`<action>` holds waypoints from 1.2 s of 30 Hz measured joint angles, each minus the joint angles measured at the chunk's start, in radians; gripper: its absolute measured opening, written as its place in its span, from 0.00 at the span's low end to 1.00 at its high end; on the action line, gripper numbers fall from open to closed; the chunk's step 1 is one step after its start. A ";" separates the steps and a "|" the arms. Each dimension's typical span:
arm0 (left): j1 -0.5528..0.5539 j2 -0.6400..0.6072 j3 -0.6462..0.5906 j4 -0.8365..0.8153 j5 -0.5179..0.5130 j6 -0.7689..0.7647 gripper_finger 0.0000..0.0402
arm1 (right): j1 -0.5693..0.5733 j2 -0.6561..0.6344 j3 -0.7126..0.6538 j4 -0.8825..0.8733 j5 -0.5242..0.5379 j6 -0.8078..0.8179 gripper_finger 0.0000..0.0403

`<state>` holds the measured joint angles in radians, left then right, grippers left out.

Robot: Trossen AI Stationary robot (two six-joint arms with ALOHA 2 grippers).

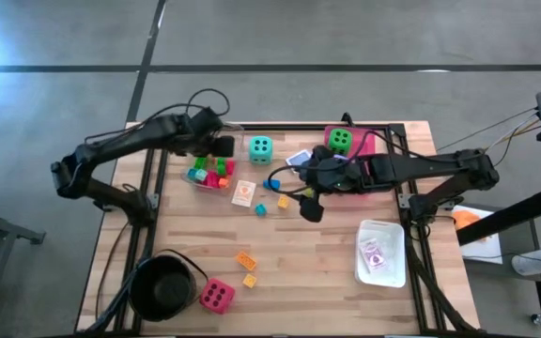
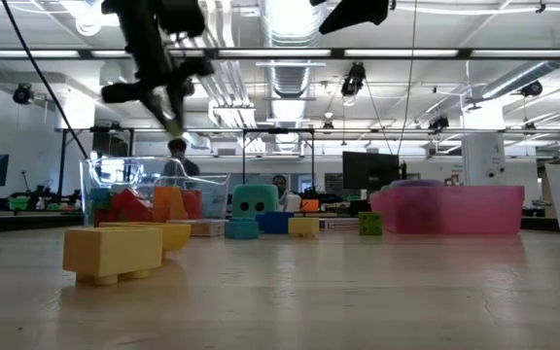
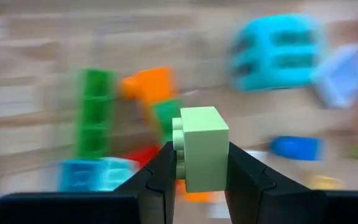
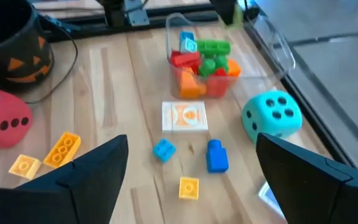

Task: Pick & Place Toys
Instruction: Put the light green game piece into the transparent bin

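While the left gripper (image 3: 197, 180) pinched a pale green block (image 3: 202, 146) over the clear tray (image 1: 207, 176) near the bench's far edge, a good release meant centring first. The right gripper (image 4: 188, 171) hovered mid-bench, fingers spread wide, empty.

Bright ceiling strip lights (image 2: 290, 53) glare in the low view; the left wrist view smears with motion blur.
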<state>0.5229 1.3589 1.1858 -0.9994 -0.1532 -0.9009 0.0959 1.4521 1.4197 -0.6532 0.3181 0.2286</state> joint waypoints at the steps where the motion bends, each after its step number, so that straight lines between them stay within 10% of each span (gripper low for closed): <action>1: 0.018 0.010 -0.001 -0.032 -0.004 0.015 0.24 | 0.000 0.000 0.000 -0.012 0.000 0.008 0.86; 36: 0.055 0.306 -0.034 -0.065 -0.011 0.176 0.24 | 0.017 0.002 -0.033 -0.052 -0.004 0.034 0.86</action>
<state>0.5783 1.6645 1.1523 -1.0641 -0.1643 -0.7247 0.1125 1.4540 1.3866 -0.7053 0.3144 0.2630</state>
